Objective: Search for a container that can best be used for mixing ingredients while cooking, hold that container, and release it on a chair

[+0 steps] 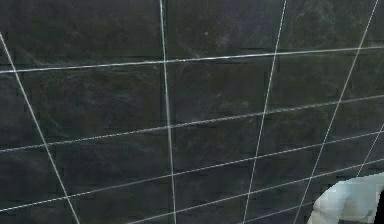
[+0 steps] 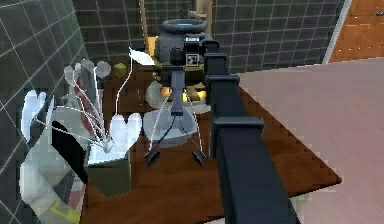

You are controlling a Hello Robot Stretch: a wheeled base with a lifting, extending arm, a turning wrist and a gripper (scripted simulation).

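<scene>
Closest of all, a dark tiled wall (image 1: 100, 100) with pale grout lines faces the forward view, and a white object (image 1: 345, 200) pokes in at that view's bottom right corner.

In the arm side view the dark arm (image 2: 240, 150) rises from the bottom edge over a brown wooden counter (image 2: 310, 120). Near the bottom left, a dark box (image 2: 112, 178) stands on the counter's near part. Growing out of it is a plant with thin white stems and pale leaves. This plant fills the counter's left side, just beside the spot where the arm ends.

Farther out, the hand (image 2: 175, 150) hangs at the arm's far end, its thin fingers (image 2: 152, 152) reaching down across a pale round dish (image 2: 155, 122) that lies on the counter. The dish looks shallow, greyish-white and plain. Its shape is too faint to be sure it is a mixing container. Because it lies on the counter right at the fingers, I cannot tell whether the hand grips it, touches it or only hovers there, nor how the fingers are set.

Behind the hand sits a small yellow thing (image 2: 163, 93), and past that a dark round pot (image 2: 185, 30) stands upright near the counter's far edge. Beyond are more dark tiles and, at the top right, a brown wooden door (image 2: 360, 30).
</scene>
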